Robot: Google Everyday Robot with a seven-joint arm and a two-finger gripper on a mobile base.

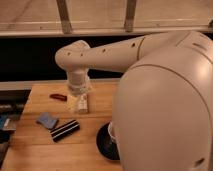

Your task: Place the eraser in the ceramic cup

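Observation:
The eraser (65,130), a flat black block with white stripes, lies on the wooden table (35,155) left of centre. My gripper (78,103) hangs open over the table a little behind and to the right of the eraser, holding nothing. Only a pale edge of the ceramic cup (111,130) shows on the black saucer (104,142). My arm's large white body hides the rest of the cup.
A blue-grey pad (47,120) lies just left of the eraser. A small red object (58,97) sits near the table's back edge. A small clear bottle (84,105) stands right behind the gripper. The arm's body fills the right half of the view.

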